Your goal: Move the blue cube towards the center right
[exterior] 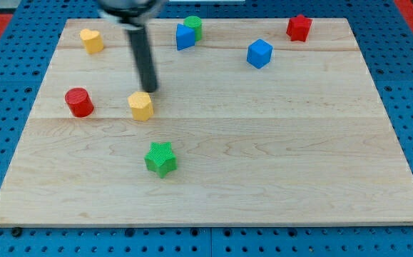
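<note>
The blue cube (259, 53) sits on the wooden board (263, 157) in the upper right part of the view. My tip (151, 90) is far to the cube's left, just above a yellow block (141, 106) and close to it. The dark rod rises from the tip towards the view's top.
A second blue block (185, 36) touches a green cylinder (193, 26) at the top middle. A red star (299, 28) lies at the top right, a yellow block (91, 41) at the top left, a red cylinder (79, 102) at the left, a green star (161, 158) below the middle.
</note>
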`<action>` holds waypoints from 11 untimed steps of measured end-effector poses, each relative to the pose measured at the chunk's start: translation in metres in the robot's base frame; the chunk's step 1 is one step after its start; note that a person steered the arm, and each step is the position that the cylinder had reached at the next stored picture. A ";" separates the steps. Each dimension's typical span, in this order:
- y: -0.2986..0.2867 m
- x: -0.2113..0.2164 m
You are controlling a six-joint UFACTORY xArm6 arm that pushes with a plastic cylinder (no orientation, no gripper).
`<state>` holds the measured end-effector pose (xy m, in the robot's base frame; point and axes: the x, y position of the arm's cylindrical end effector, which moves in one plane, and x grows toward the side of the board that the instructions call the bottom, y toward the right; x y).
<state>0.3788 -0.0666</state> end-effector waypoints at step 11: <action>0.217 -0.056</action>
